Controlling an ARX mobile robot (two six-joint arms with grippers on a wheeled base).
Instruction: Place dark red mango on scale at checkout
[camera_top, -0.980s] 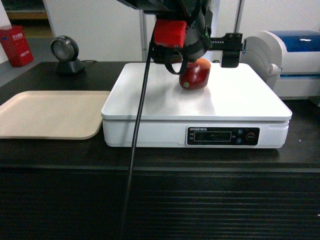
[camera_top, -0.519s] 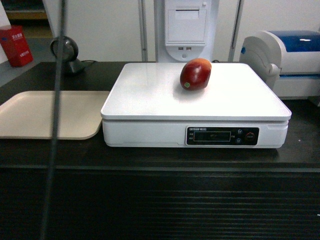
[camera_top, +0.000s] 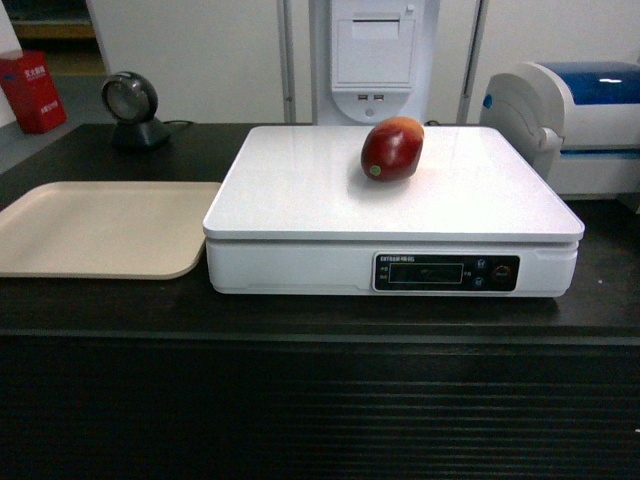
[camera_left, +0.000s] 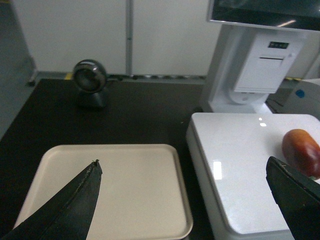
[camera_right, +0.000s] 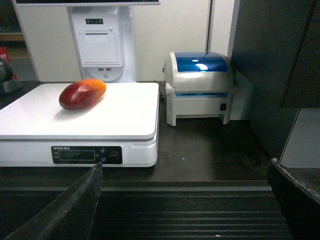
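The dark red mango (camera_top: 392, 149) lies on its side on the white platter of the scale (camera_top: 300, 200), toward the back middle, with nothing holding it. It also shows at the right edge as the mango (camera_left: 301, 150) and on the scale as the mango (camera_right: 82, 93). The scale stands on the dark checkout counter (camera_top: 320, 320). My left gripper (camera_left: 182, 172) hangs open above the beige tray and the scale's left edge. My right gripper (camera_right: 185, 172) is open and empty in front of the counter's ribbed front, right of the scale (camera_right: 125, 125). Neither arm shows in the head view.
A flat beige tray (camera_top: 100, 228) lies left of the scale. A round black scanner (camera_top: 132, 108) stands at the back left. A white-and-blue machine (camera_top: 580, 120) sits at the right, and a white receipt printer post (camera_top: 373, 60) rises behind the scale.
One second ago a gripper hung over the mango on the scale; it has since pulled away out of the head view, along with its cable. The mango stays where it was.
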